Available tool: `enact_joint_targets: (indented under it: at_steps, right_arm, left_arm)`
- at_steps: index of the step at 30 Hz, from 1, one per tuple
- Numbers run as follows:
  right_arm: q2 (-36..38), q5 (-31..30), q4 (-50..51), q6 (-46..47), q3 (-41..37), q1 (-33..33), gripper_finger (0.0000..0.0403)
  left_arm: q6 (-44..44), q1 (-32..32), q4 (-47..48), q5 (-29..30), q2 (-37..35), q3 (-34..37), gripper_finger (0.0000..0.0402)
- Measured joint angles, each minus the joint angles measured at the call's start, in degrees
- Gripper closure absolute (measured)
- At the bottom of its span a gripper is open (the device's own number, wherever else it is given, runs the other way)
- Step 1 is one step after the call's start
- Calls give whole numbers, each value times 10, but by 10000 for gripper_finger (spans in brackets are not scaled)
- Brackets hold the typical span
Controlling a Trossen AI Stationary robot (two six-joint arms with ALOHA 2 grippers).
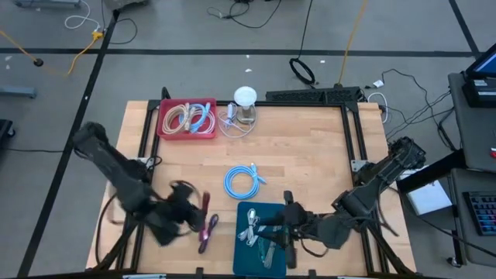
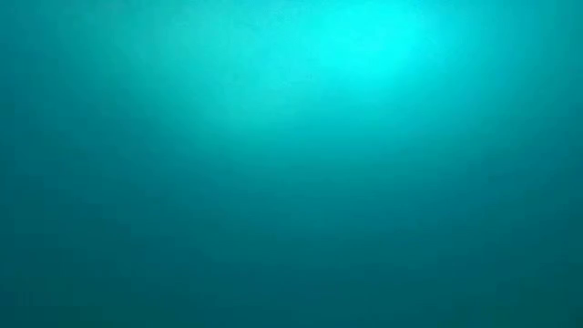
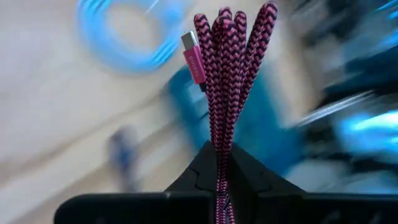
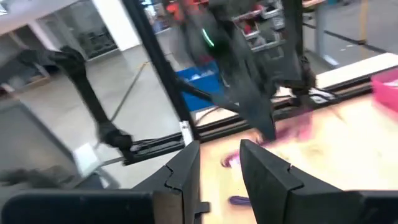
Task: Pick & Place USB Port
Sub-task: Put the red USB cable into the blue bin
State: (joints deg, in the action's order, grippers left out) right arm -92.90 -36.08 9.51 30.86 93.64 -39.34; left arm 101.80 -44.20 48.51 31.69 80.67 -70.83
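My left gripper [image 3: 219, 163] is shut on a bundle of pink-and-black braided USB cable [image 3: 230, 74], whose silver plug [image 3: 191, 45] shows at the bundle's far end. In the high view this gripper [image 1: 194, 213] is near the table's near edge, left of a blue tray [image 1: 246, 260], with the pink cable [image 1: 208, 225] beside it. My right gripper [image 4: 221, 165] is open and holds nothing. It hovers over the tray's right part [image 1: 288, 225]. The low view shows nothing but a teal blank. My left gripper pinches the pink cable bundle between its two fingers [image 3: 202, 168], with several strands held together [image 3: 221, 146]. The looped ends and the plug stick out beyond the fingertips. Which part of the bundle touches the table cannot be told.
A light blue cable coil [image 1: 242, 182] lies mid-table. The blue tray holds pale cables [image 1: 252, 226]. At the far edge stand a red bin of coiled cables [image 1: 186, 118] and a white round object with a cable [image 1: 243, 105]. Bare wood lies between the coil and the bin.
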Motion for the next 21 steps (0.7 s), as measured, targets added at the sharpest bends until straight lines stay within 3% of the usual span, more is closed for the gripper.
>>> enact_joint_targets:
  at_steps: [2,4,9,13,16,21]
  right_arm:
    - [0,-1,-40,21,-33,12,293]
    - [0,6,-119,73,-79,30,293]
    - [-3,108,-469,120,-223,82,293]
    - [-7,148,-665,156,-304,120,285]
    - [-8,167,-717,186,-328,140,267]
    - [-8,199,-692,204,-319,149,227]
  left_arm:
    - [-38,-15,-52,100,-36,0,389]
    - [-106,-17,-123,146,-57,-1,389]
    - [-284,-6,-313,141,-53,-1,389]
    - [-332,0,-383,132,-34,-1,389]
    - [-328,2,-384,129,-26,-1,390]
    - [-345,20,-399,105,-20,0,390]
